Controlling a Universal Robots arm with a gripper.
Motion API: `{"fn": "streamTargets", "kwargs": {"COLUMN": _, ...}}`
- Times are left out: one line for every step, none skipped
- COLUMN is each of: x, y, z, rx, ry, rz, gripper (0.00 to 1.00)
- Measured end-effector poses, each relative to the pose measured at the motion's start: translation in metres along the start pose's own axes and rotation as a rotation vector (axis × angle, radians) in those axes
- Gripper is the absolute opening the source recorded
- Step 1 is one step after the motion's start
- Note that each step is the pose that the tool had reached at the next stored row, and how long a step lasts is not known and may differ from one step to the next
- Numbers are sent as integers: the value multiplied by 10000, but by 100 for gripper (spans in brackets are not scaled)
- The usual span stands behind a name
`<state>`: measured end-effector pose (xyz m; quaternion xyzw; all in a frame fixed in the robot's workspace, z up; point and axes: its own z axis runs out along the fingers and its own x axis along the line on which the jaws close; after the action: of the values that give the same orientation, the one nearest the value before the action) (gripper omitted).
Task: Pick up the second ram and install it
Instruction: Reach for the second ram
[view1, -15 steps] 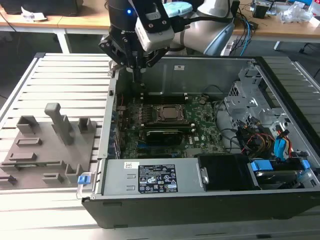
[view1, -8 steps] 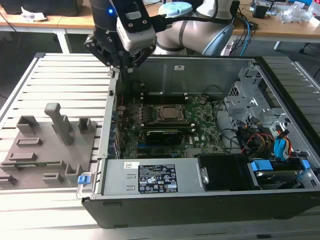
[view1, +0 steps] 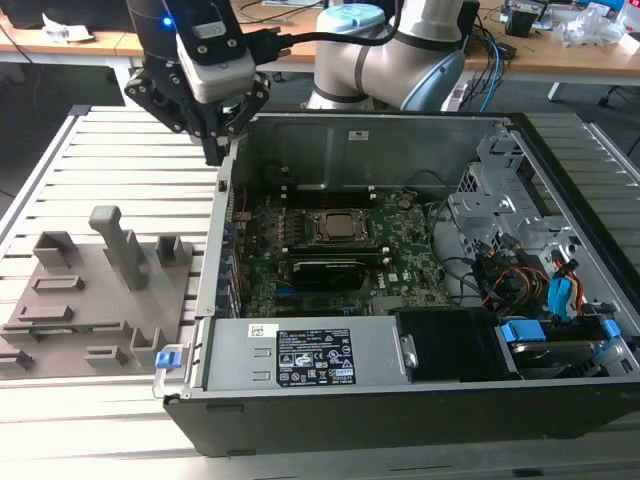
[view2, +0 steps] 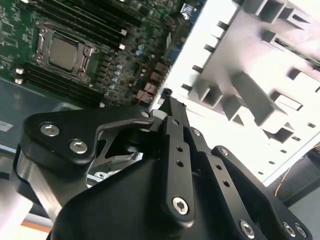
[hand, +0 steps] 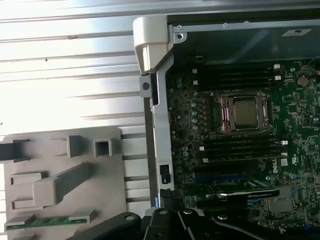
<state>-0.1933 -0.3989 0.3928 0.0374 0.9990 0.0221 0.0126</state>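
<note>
Exterior view first: nearest to me is the open computer case, with the grey holder (view1: 60, 345) on the slatted worktop (view1: 100, 140) just beside it. The second ram (hand: 50, 220) sits along one edge of that holder. In the first wrist view it reads as a thin green strip caught between two grey tabs.

I'd judge it light and stiff but easily hurt: a bare board with small parts. It wants holding by its long edges or short ends, never across the chips or the contact edge, and kept square so it doesn't twist.

Further back, the tool (view1: 216, 152) hangs above the case's side wall, well apart from the ram. Its fingers (view2: 172, 150) are drawn together, and I can see nothing between them.

The exterior view gives the tool's height and its place over the wall. The first wrist view gives the stick's colour and seating. The second wrist view gives the fingers close up, with the motherboard (view2: 125, 60) beyond them. Deepest inside the case lies the processor (hand: 245, 112), flanked by dark memory slots.
</note>
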Motion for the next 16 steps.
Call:
{"fn": "streamTargets", "kwargs": {"x": 41, "y": -3, "z": 0, "rx": -1, "ry": 0, "rz": 1, "gripper": 11}}
{"fn": "streamTargets", "kwargs": {"x": 85, "y": -6, "z": -1, "rx": -1, "ry": -1, "rz": 0, "gripper": 11}}
{"fn": "streamTargets", "kwargs": {"x": 141, "y": -11, "z": -1, "rx": -1, "ry": 0, "rz": -1, "gripper": 11}}
{"fn": "streamTargets", "kwargs": {"x": 173, "y": -13, "z": -1, "rx": -1, "ry": -1, "rz": 0, "gripper": 11}}
{"fn": "streamTargets", "kwargs": {"x": 199, "y": -15, "z": -2, "rx": 0, "ry": 0, "rz": 1, "gripper": 11}}
{"fn": "streamTargets", "kwargs": {"x": 234, "y": -17, "z": -2, "rx": -1, "ry": 0, "rz": 1, "gripper": 11}}
{"fn": "streamTargets", "kwargs": {"x": 272, "y": -20, "z": -3, "rx": -1, "ry": -1, "rz": -1, "gripper": 11}}
{"fn": "streamTargets", "kwargs": {"x": 307, "y": -23, "z": -4, "rx": 0, "ry": 0, "rz": -1, "gripper": 11}}
{"fn": "streamTargets", "kwargs": {"x": 338, "y": -26, "z": -4, "rx": 0, "ry": 0, "rz": -1, "gripper": 11}}
{"fn": "streamTargets", "kwargs": {"x": 376, "y": -28, "z": -4, "rx": -1, "ry": -1, "rz": 0, "gripper": 11}}
{"fn": "streamTargets", "kwargs": {"x": 433, "y": -33, "z": -5, "rx": 0, "ry": 0, "rz": 0, "gripper": 11}}
{"fn": "streamTargets", "kwargs": {"x": 485, "y": -36, "z": -5, "rx": -1, "ry": 0, "rz": 0, "gripper": 11}}
{"fn": "streamTargets", "kwargs": {"x": 514, "y": -39, "z": -5, "rx": 0, "ry": -1, "rz": -1, "gripper": 11}}
{"fn": "streamTargets", "kwargs": {"x": 545, "y": -41, "z": -5, "rx": -1, "ry": -1, "rz": -1, "gripper": 11}}
{"fn": "streamTargets", "kwargs": {"x": 562, "y": -42, "z": -5, "rx": 0, "ry": 0, "rz": -1, "gripper": 11}}
{"fn": "streamTargets", "kwargs": {"x": 591, "y": -44, "z": -5, "rx": 0, "ry": 0, "rz": 0, "gripper": 11}}
